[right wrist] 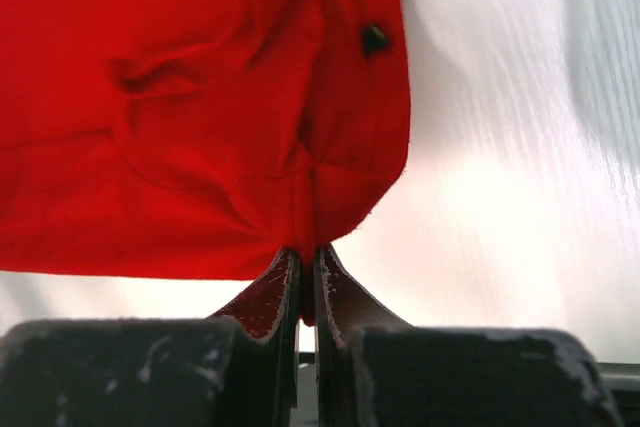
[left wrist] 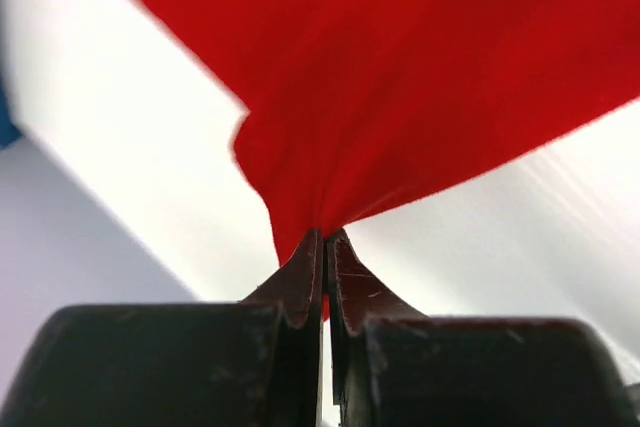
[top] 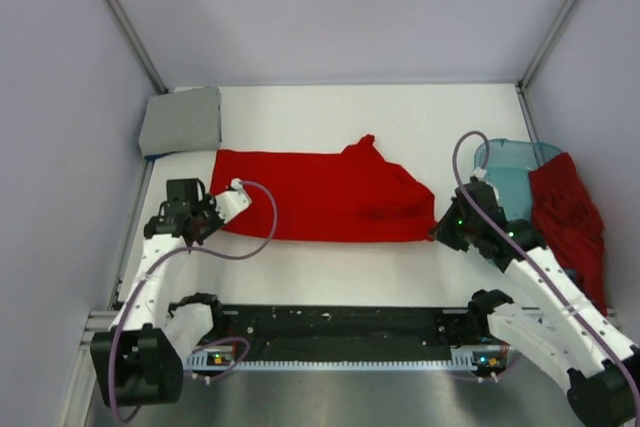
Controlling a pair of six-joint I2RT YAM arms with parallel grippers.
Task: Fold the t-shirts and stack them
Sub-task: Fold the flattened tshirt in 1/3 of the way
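A bright red t-shirt [top: 320, 195] lies spread across the middle of the white table, folded into a long band. My left gripper [top: 218, 219] is shut on its near-left corner [left wrist: 300, 217]. My right gripper [top: 437, 230] is shut on its near-right corner [right wrist: 330, 197]. A light grey t-shirt [top: 181, 120] lies folded at the back left. A darker red t-shirt [top: 568, 222] hangs over the translucent light-blue tub [top: 512, 175] at the right.
Grey walls enclose the table on the left, back and right. The black rail [top: 340, 332] between the arm bases runs along the near edge. A small dark tag [right wrist: 375, 38] shows on the bright red cloth.
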